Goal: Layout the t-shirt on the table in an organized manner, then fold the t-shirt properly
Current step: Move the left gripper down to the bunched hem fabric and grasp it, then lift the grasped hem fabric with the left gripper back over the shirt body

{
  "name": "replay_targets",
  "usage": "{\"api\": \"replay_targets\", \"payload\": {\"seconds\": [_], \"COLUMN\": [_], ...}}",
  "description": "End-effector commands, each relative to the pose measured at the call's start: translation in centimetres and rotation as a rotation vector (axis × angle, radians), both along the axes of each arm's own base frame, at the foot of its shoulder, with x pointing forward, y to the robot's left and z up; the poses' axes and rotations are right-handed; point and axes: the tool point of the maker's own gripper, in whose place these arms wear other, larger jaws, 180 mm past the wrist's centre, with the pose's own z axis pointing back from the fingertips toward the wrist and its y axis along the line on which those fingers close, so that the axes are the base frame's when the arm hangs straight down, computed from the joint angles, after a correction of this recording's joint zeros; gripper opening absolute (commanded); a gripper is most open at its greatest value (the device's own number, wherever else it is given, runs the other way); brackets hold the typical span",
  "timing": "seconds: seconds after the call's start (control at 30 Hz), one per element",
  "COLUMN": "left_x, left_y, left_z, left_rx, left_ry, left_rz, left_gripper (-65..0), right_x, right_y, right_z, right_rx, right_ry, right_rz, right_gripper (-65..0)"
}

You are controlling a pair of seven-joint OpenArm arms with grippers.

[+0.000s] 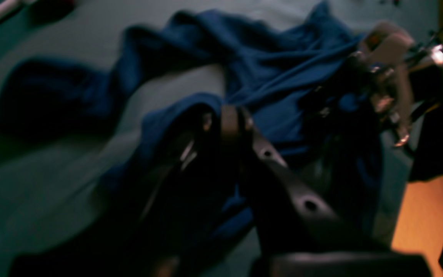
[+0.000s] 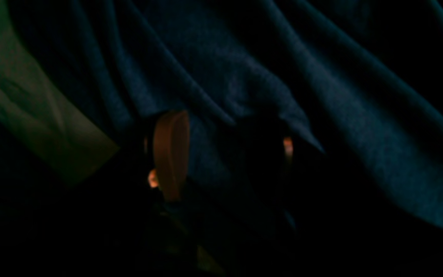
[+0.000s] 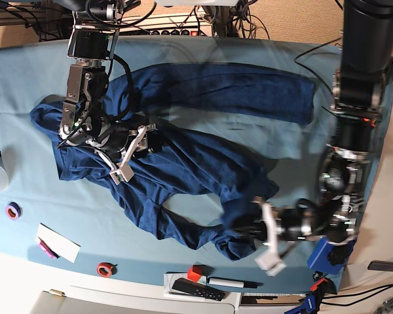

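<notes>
Dark fingers of the left end effector (image 1: 233,119) sit closest to the left wrist camera, pinched narrow on a fold of the t-shirt (image 1: 279,77). The navy t-shirt (image 3: 183,163) lies crumpled across the middle of the table (image 3: 26,78), one long sleeve stretched along the far side. In the base view this left end effector (image 3: 259,226) holds the bunched cloth near the table's front edge, its arm steep and its fingers held high. The right end effector (image 3: 128,154) hovers over the shirt body, jaws wide with cloth between them (image 2: 221,154), arm reaching down from above. To spread the shirt well, I judge the arms should pull apart slowly, keeping the cloth low so wrinkles flatten rather than bunch.
</notes>
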Motion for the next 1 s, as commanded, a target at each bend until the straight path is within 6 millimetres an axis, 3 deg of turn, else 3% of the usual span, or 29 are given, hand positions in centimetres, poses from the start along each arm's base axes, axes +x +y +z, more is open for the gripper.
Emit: {"api": "replay_targets", "payload": {"seconds": [0.0,0.23,0.37,0.47,0.6,0.77,0.8,0.87,0.9,0.97], "left_x": [0.7,-1.0,-1.1,-0.9,1.0,3.3,3.8,4.7,5.5,6.7], "left_y": [-1.4,-9.3,-12.3,-13.7,-14.4,-13.5,-13.1,-12.2,-11.4,-10.1], "left_z": [2.9,2.0,2.0,2.9,4.7,6.4,6.2,5.8,5.5,4.8], "left_rx": [-0.06,-0.02,0.02,0.016,0.007,0.046,0.079,0.121,0.136,0.169], "left_ry": [-0.067,-0.155,-0.251,-0.302,-0.348,-0.42,-0.44,-0.443,-0.433,-0.413], "left_rz": [-0.019,-0.133,-0.158,-0.15,-0.055,0.042,0.059,0.111,0.164,0.251], "left_gripper": [-65.0,-65.0,-65.0,-65.0,-65.0,-65.0,-63.2,-38.7,-29.4,-23.7], "right_x": [0.9,0.8,0.5,0.3,0.4,0.4,0.4,0.5,0.4,0.5], "right_y": [-0.2,-0.3,-0.4,-0.5,-0.5,-0.5,-0.5,-0.5,-0.5,-0.5], "right_z": [1.1,0.9,0.6,0.3,0.4,0.4,0.4,0.4,0.4,0.4], "right_rx": [-0.003,-0.004,-0.012,-0.021,-0.019,-0.018,-0.018,-0.018,-0.019,-0.021], "right_ry": [-0.04,-0.037,-0.031,-0.025,-0.029,-0.034,-0.034,-0.034,-0.034,-0.034], "right_rz": [-0.007,-0.008,-0.01,-0.011,-0.012,-0.013,-0.013,-0.013,-0.013,-0.014], "right_gripper": [-35.9,-35.9,-35.9,-35.9,-35.9,-35.9,-35.9,-35.9,-35.9,-35.9]}}
